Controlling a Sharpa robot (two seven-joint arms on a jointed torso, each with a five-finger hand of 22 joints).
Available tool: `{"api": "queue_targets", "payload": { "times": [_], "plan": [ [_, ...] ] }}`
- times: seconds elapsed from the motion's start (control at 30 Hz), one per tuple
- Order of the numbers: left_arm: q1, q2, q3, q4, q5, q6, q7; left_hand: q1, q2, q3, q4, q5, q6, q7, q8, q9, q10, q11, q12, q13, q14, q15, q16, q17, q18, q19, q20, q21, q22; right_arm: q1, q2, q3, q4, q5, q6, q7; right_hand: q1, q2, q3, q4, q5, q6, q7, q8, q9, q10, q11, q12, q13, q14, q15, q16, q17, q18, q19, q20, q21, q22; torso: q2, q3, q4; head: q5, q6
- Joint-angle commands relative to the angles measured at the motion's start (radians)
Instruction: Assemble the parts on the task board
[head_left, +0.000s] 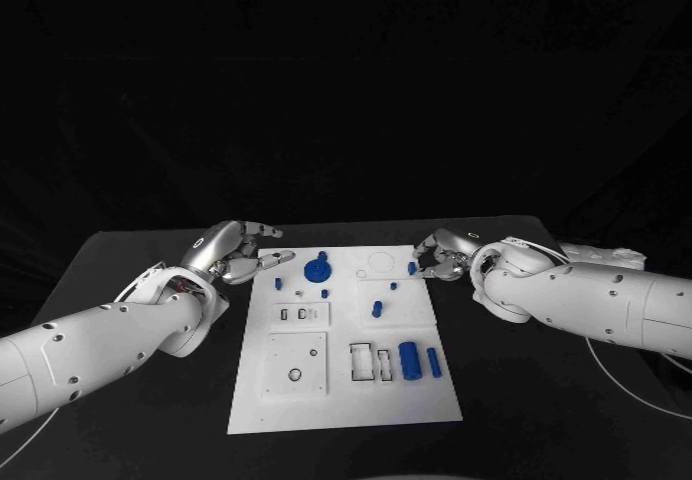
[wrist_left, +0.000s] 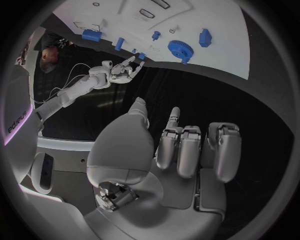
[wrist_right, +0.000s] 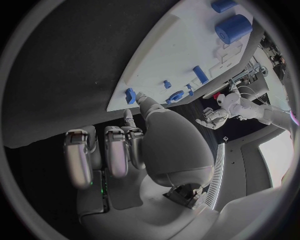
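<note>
I had the task board (head_left: 346, 400) lying flat in the middle of the black bench (head_left: 130, 260), long side running from the near edge toward the far edge. Left hand (head_left: 238, 252) sat just off the board's far left corner, fingers partly curled, nothing in it as far as I could see. Right hand (head_left: 440, 258) was at the board's far right corner, fingers curled in; I couldn't tell whether it had hold of anything or was only touching the board edge. In the right wrist view, a small blue block (wrist_right: 130, 95) sat at the board's edge right by the fingertips (wrist_right: 141, 96).

Parts on the board: blue gear (head_left: 317, 268) near the far end, left of centre, with a few small blue pegs (head_left: 326, 292) just nearside of it. A short blue pin (head_left: 378, 308) was mid-board. Two blue cylinders (head_left: 411, 360) lay side by side toward the near right, beside the rectangular slots (head_left: 361, 362). Left wrist view showed the gear (wrist_left: 180, 48) and pegs along the same board.
</note>
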Motion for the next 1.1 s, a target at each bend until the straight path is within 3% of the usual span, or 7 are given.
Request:
{"api": "queue_targets", "payload": {
  "times": [0.03,0.23,0.47,1.1],
  "plan": [
    [0.000,0.000,0.001,0.002,-0.001,0.000,0.011,0.002,0.011,-0.001,-0.001,0.000,0.007,-0.003,-0.004,-0.002,0.102,0.004,0.003,0.263,0.104,0.002,0.003,0.263,-0.008,0.105,0.007,0.002,0.263,-0.002,0.008,0.000,-0.009,-0.011,0.022,-0.017,-0.001,0.009,0.001,-0.001,-0.007,0.013,0.001,0.001,-0.002,0.105,-0.009,0.007,0.263,0.104,-0.008,0.006,0.263,-0.014,0.103,-0.007,0.005,0.263,0.000,0.0002,0.0001,0.003,0.000],
    [0.000,-0.002,0.001,0.004,-0.001,0.000,0.011,0.002,0.011,-0.001,-0.001,0.000,0.007,-0.003,-0.004,-0.002,0.102,0.004,0.003,0.263,0.104,0.002,0.003,0.263,-0.008,0.105,0.007,0.002,0.263,-0.005,0.020,0.000,-0.021,-0.010,0.039,-0.031,-0.003,0.015,0.003,0.001,-0.012,0.027,0.005,0.004,-0.002,0.105,-0.007,0.007,0.263,0.104,-0.008,0.006,0.263,-0.014,0.103,-0.007,0.005,0.263,0.000,-0.0006,-0.0006,0.009,0.004],
    [0.000,-0.004,0.001,0.005,-0.001,0.001,0.009,0.002,0.011,-0.001,-0.001,0.000,0.007,-0.003,-0.004,-0.002,0.102,0.004,0.003,0.263,0.104,0.002,0.003,0.263,-0.008,0.105,0.007,0.002,0.263,-0.007,0.028,0.000,-0.030,-0.011,0.055,-0.052,-0.002,0.025,0.007,0.004,-0.021,0.031,0.006,0.003,-0.004,0.105,-0.005,0.007,0.263,0.104,-0.007,0.006,0.263,-0.014,0.103,-0.007,0.005,0.263,0.000,-0.0011,0.0008,0.007,0.005],
    [0.000,-0.006,0.001,0.007,-0.001,0.001,0.008,0.002,0.011,-0.001,-0.001,0.000,0.007,-0.003,-0.004,-0.002,0.102,0.004,0.003,0.263,0.104,0.002,0.003,0.263,-0.008,0.105,0.007,0.002,0.263,-0.007,0.053,0.000,-0.049,-0.011,0.070,-0.061,0.000,0.025,0.008,0.001,-0.025,0.024,0.004,-0.004,-0.008,0.105,-0.005,0.007,0.263,0.104,-0.007,0.006,0.263,-0.014,0.103,-0.006,0.005,0.263,0.000,-0.0003,0.0005,0.011,0.000]
  ]
}}
